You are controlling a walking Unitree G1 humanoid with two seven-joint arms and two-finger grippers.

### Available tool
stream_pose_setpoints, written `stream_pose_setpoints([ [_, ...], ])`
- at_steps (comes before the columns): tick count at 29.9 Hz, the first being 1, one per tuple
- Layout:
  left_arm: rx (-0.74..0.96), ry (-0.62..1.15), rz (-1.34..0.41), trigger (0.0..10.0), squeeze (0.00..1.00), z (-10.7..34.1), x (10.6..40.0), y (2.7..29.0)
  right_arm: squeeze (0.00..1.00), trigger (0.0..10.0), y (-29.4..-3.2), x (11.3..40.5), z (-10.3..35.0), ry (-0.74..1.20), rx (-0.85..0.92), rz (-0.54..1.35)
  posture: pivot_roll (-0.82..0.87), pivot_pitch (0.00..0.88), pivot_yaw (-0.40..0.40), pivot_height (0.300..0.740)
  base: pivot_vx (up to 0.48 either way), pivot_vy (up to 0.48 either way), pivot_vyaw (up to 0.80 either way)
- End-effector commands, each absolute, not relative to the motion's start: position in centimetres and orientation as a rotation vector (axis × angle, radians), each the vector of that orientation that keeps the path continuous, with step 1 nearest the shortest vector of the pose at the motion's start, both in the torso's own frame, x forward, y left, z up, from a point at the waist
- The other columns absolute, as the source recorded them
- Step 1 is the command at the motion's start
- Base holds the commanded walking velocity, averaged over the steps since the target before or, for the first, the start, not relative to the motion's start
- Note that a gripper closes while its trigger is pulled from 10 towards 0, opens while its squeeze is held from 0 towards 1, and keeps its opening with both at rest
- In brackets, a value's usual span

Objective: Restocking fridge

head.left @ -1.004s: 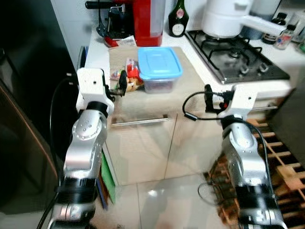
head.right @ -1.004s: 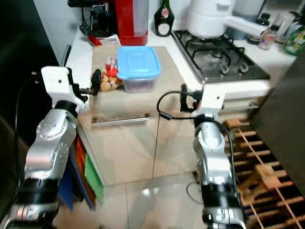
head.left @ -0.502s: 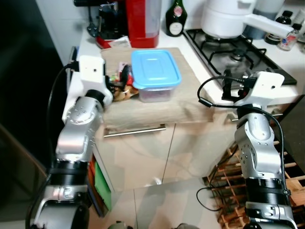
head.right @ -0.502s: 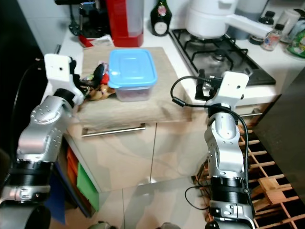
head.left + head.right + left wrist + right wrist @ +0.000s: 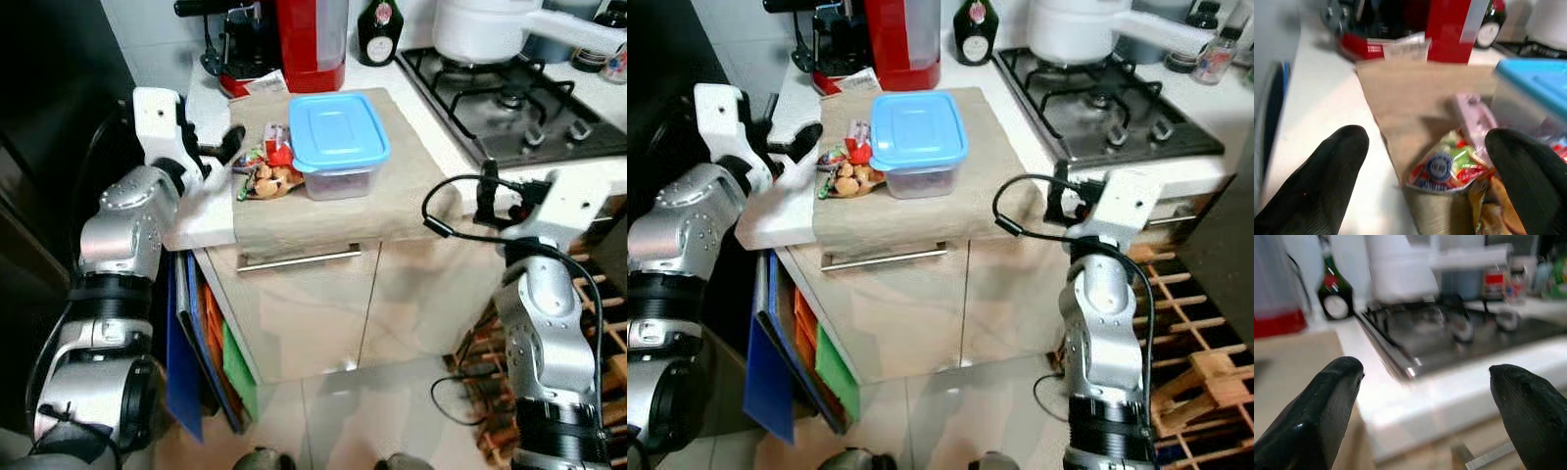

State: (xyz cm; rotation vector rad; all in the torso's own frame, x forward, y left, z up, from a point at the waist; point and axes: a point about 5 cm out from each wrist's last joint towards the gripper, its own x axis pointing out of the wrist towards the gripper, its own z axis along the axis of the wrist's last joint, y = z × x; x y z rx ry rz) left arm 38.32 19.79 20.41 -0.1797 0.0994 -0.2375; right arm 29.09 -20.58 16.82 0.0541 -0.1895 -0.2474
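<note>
You are looking down at a kitchen surface (image 5: 211,225) topped by a beige mat (image 5: 323,201). On the mat sits a clear food container with a blue lid (image 5: 338,142), rectangular, its long axis running from the near edge toward the back wall. Just beside it on the robot's left lies a small heap of snack packets (image 5: 265,174), touching the container's side.

Your left claw (image 5: 220,157) hovers over the white strip of surface left of the mat, near the packets, pointing toward them. Its two black fingers (image 5: 1317,186) are spread wide apart and grip nothing.

Your right claw (image 5: 1425,396) hangs off the front edge of the surface, near the gas hob (image 5: 505,103), well apart from the container. Its fingers are also spread wide, empty.

Behind the mat stand a red coffee machine (image 5: 294,44) and a dark bottle (image 5: 377,29).
</note>
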Motion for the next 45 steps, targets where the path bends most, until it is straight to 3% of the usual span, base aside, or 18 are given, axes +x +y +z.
stream_pose_setpoints([
  [1,-0.220,0.118,-0.238,10.0,0.00,20.6,38.6,19.9,0.00,10.0,-20.7,28.7,17.2,-0.198,0.053,-0.262,-0.19,0.114,0.126,0.740,0.000,0.000,0.00],
  [10,-0.390,0.200,-0.287,10.0,0.00,20.8,39.0,18.8,0.00,10.0,-20.7,27.0,16.5,-0.157,0.044,-0.286,-0.21,0.166,0.141,0.740,0.000,0.000,0.00],
  [24,-0.363,0.201,-0.357,10.0,0.00,22.6,38.4,17.5,0.00,10.0,-20.1,26.2,16.2,-0.121,0.048,-0.268,-0.21,0.174,0.143,0.740,0.000,0.000,0.00],
  [34,-0.100,-0.021,-0.398,10.0,0.00,25.7,36.8,18.6,0.00,10.0,-19.2,26.9,16.0,-0.108,0.063,-0.235,-0.17,0.145,0.131,0.740,0.000,0.000,0.00],
  [45,0.070,-0.008,-0.619,10.0,0.00,25.6,35.4,20.2,0.00,10.0,-18.8,27.3,15.7,-0.098,0.068,-0.211,-0.16,0.135,0.124,0.740,0.000,0.000,0.00],
])
